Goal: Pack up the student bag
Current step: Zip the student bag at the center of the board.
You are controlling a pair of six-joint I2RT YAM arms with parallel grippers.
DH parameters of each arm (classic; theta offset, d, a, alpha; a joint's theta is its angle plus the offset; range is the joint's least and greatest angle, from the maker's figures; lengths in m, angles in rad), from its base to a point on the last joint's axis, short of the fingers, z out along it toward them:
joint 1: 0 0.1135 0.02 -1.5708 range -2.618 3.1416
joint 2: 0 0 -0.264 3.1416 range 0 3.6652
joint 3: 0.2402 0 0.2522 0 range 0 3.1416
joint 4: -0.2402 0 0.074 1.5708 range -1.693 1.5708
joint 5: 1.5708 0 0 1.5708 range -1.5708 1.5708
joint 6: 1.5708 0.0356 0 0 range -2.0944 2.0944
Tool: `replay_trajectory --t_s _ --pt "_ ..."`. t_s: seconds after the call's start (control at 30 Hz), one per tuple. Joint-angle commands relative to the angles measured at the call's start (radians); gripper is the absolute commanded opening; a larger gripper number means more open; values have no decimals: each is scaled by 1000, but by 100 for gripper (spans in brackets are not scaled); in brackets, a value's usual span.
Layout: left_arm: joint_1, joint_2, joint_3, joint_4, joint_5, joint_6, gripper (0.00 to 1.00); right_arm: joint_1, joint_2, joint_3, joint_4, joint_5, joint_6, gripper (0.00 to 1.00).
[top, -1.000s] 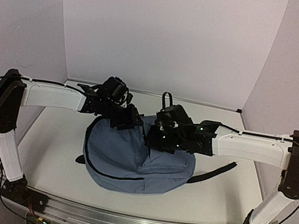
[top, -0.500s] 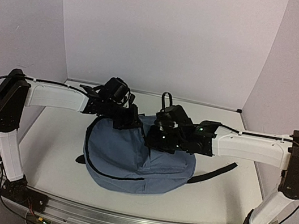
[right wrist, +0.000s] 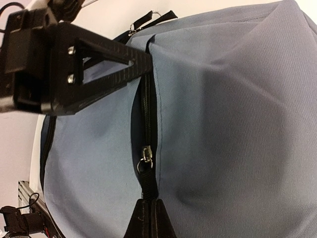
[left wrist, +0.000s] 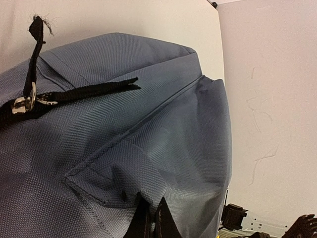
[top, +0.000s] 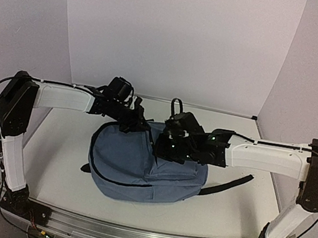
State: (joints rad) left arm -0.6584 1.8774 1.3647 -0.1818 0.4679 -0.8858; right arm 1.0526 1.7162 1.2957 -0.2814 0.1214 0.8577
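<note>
A: Where does your bag sit?
B: The bag point(top: 138, 167) lies flat in the middle of the table point(top: 56, 150). Its black strap point(top: 230, 185) trails out toward your right arm's side.
A: And your right gripper?
B: Your right gripper point(right wrist: 148, 210) is clamped tight on the black zipper tab point(right wrist: 147, 186), just below the metal slider point(right wrist: 143, 161).
A: The left one?
B: Your left gripper point(left wrist: 151, 213) is pinched closed on a fold of the bag's cloth at its far edge, by the zipper's end. Beyond that, a loop point(top: 176, 105) of your right gripper's cable stands up.
</note>
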Motion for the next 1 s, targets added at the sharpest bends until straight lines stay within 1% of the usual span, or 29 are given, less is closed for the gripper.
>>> replay_trajectory --t_s 0.0,0.1,0.27,0.53,0.7,0.83,0.97 --pt "77 33 94 94 0 67 0 33 -62 -7 -35 -3 29 0" --pt "88 45 118 71 5 114 0 35 -81 -13 -43 9 35 0" --pt "112 69 150 57 14 137 0 37 -84 -29 -52 0 41 0" --pt "142 120 202 78 17 129 0 65 -45 -74 -56 -24 63 0" --pt "152 144 221 97 -15 122 0 98 -15 -80 -55 -32 78 0" --pt "155 160 232 102 -23 118 0 110 13 -88 -56 -13 82 0" --pt "156 157 220 123 5 122 1 110 17 -72 -60 14 76 0"
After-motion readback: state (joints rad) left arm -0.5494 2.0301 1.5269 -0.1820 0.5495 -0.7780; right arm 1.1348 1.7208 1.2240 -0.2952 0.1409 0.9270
